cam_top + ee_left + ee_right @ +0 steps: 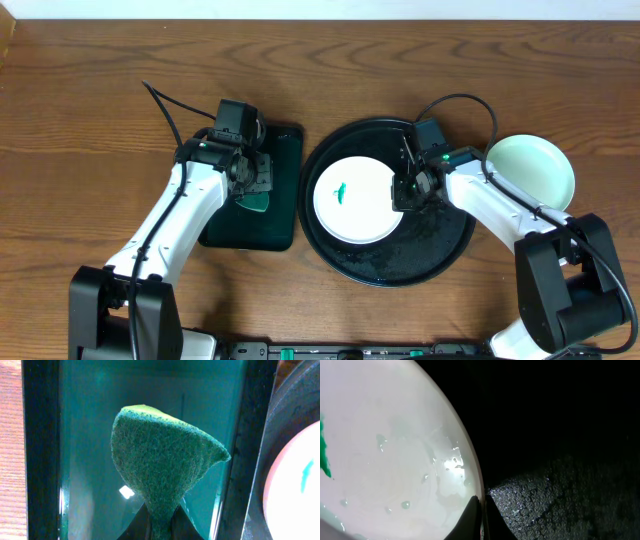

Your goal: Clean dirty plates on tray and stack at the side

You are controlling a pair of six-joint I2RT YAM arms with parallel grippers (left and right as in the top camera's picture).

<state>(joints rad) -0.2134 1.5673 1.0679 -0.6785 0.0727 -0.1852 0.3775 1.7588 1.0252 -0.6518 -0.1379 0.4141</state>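
- Left tool [160, 527]: closed narrow on the lower edge of a green sponge [160, 450]. The sponge is pinched into a fan and held over the green tray [90, 435].
- Right tool [482, 518]: closed down thin on the right rim of the white plate [360, 210]. One finger is seen inside the rim, the other outside it, over the tray.
- White plate: laid in the black tray [420, 265], left of centre. A small green smear [342, 190] is noted on its left half, and droplets are seen across its face.
- Black tray: a wet, beaded film is seen beneath the right tool.
- Step in hand: judged to be pinning the plate by its rim for scrubbing; the sponge is not yet brought across.
- Doing it well: the rim grip is best kept low and firm so the plate is not tipped or slid on the wet film. The sponge should be lifted over the tray's rim, pressed flat on the smear, and stroked toward the held side.
- Mint plate [535, 175]: set on the bench [100, 100], just beside the tray's far right rim. Its face looks clean. Whether it is a stack cannot be told.
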